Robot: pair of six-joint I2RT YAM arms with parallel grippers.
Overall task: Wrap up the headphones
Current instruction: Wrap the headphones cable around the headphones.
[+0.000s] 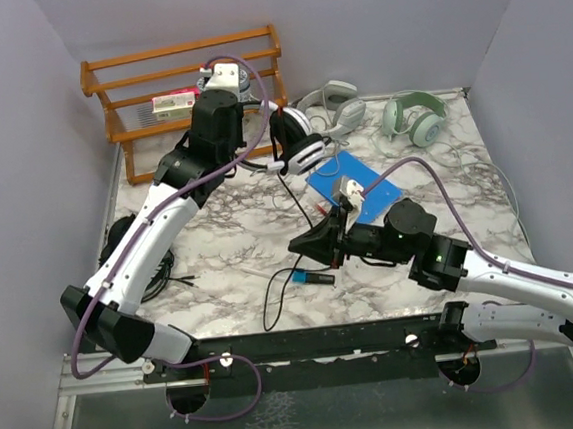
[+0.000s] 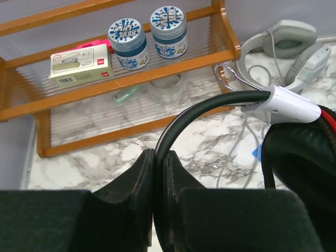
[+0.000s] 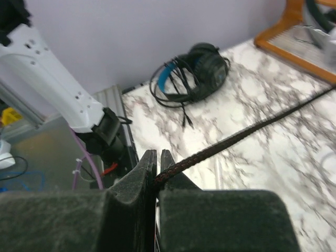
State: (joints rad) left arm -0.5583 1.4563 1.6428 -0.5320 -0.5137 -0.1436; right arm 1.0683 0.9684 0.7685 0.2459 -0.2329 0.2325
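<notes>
**A:** Which step was in hand?

**B:** The winding itself, by the look of it. The left gripper [image 2: 159, 157] was clamped tight on the black headband of the white-and-black headphones [image 1: 301, 148]. It held them in the air just off the right end of the rack [image 1: 183, 58].

**A:** And the other arm?

**B:** The right gripper [image 3: 157, 163] was pinched closed on the cable [image 3: 236, 137], well out from the rack toward the near edge. The cable ran straight from those fingers up to the cups. The rest of it lay loose on the table [image 1: 238, 239].

**A:** So nothing was wound yet?

**B:** No turns showed on the band or cups, so it seemed early for this pair. The black pair [image 3: 191, 73] lay in front of the rack's left end with its cord bundled on it. A grey-white pair [image 1: 332, 105] and a greenish pair [image 1: 414, 118] sat to the right of the rack, cords trailing.

**A:** What did the next move call for?

**B:** Probably the right arm had to carry the cable around the headphones while the left held or turned them. The line needed tension without a yank. The fingers would have had to let cable slide, or regrip further down, as each loop used up length. The loose tail looked liable to snag.
</notes>
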